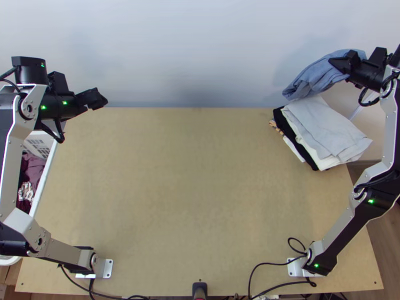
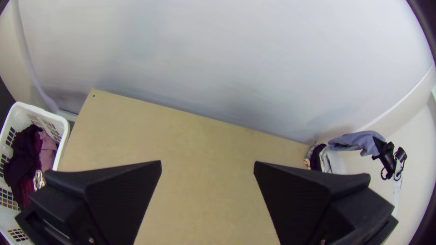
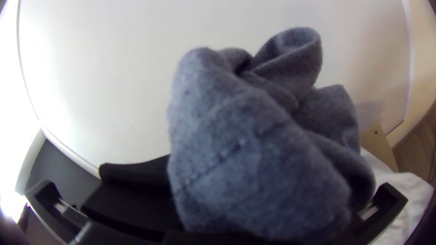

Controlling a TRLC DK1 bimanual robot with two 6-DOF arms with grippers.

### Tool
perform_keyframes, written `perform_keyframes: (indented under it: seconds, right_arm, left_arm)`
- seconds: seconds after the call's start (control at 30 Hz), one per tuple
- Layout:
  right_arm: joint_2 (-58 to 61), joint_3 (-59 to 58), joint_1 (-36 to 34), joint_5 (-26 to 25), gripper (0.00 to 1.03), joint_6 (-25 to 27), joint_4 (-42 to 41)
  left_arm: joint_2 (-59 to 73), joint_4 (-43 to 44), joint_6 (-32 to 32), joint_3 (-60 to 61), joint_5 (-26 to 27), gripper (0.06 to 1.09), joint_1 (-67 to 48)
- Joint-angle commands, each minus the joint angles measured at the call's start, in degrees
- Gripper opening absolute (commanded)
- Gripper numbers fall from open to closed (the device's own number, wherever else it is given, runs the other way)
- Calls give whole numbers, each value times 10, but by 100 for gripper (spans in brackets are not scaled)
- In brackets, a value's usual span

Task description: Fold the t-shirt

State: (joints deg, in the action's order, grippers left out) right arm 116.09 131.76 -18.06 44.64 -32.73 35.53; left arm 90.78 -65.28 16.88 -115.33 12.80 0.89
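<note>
A blue-grey garment (image 1: 316, 75), bunched and folded over, hangs from my right gripper (image 1: 341, 64) at the top right, just above the stack of folded clothes. In the right wrist view the cloth (image 3: 254, 149) covers most of the right gripper (image 3: 218, 186), which is shut on it. My left gripper (image 1: 99, 99) is over the table's far left corner; in the left wrist view the left gripper (image 2: 208, 164) stands open with nothing between its fingers. Whether the garment is the t-shirt, I cannot tell.
A stack of folded white, grey and black clothes (image 1: 325, 131) lies at the table's far right corner, partly past the edge. A white laundry basket (image 1: 44, 175) with dark red and pink clothes stands beside the left edge. Behind the wooden table (image 1: 200, 190) is a pale wall.
</note>
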Motion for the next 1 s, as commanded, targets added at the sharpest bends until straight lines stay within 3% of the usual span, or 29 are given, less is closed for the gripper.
perform_keyframes:
  seconds: [0.0,0.5,0.97]
  right_arm:
    - [4,-14,-12,11,3,17,-15]
    - [-31,-108,-63,11,3,83,45]
    - [-119,-277,-123,11,3,139,58]
  left_arm:
    - [-9,-3,-3,10,-2,105,3]
    - [-8,1,-3,10,-2,105,3]
    - [-8,1,-8,11,-1,105,-4]
